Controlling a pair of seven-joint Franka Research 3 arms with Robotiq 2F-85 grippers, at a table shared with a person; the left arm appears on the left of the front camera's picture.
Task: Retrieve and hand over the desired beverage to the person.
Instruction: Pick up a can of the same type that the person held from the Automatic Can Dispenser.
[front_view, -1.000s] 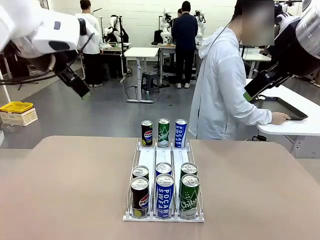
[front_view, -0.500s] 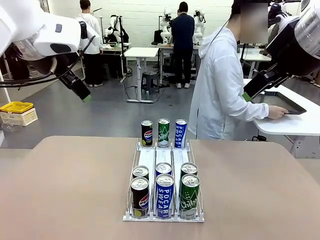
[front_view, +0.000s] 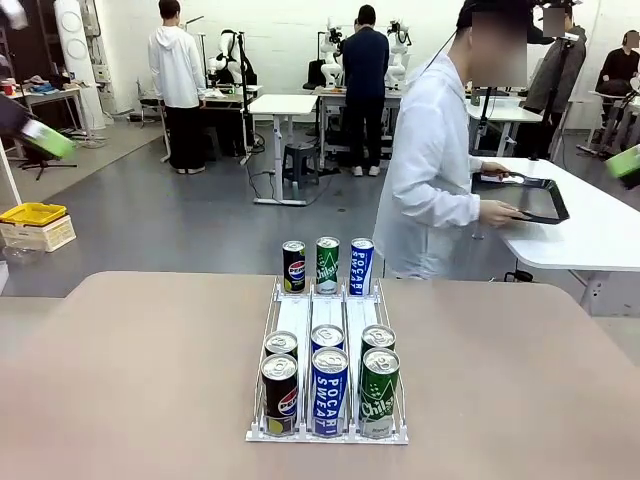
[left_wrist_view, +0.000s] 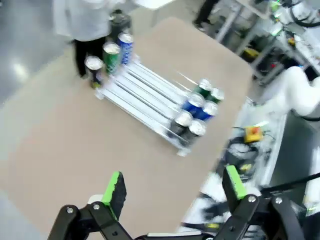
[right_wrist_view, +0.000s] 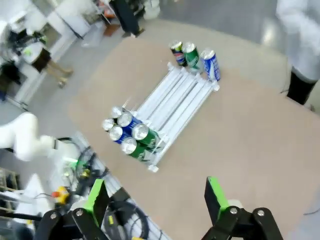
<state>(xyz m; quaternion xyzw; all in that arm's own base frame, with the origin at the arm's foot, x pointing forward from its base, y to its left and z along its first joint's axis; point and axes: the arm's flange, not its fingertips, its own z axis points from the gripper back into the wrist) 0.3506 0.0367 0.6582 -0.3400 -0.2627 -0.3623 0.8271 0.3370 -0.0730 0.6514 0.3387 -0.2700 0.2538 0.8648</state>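
Beverage cans stand in a white wire rack (front_view: 296, 318) mid-table: a black Pepsi (front_view: 293, 266), a green Chilsung (front_view: 327, 264) and a blue Pocari Sweat (front_view: 361, 266) at the far end, and two of each at the near end (front_view: 329, 390). The person (front_view: 430, 170) in the white jacket stands beyond the table's far right corner, holding a flat black tray (front_view: 528, 200) in both hands. My left gripper (left_wrist_view: 174, 185) and right gripper (right_wrist_view: 156, 195) hang open and empty high above the table, each looking down on the rack (left_wrist_view: 145, 97) (right_wrist_view: 172, 102).
The tan table (front_view: 130, 370) is bare around the rack. A white side table (front_view: 600, 235) stands at the right behind the person. A yellow bin (front_view: 32, 213) sits on the floor at the left. Other people and tables stand far back.
Both arms have lifted up and outward, leaving just green pads at the front view's edges. The person has picked the black tray up off the white side table.
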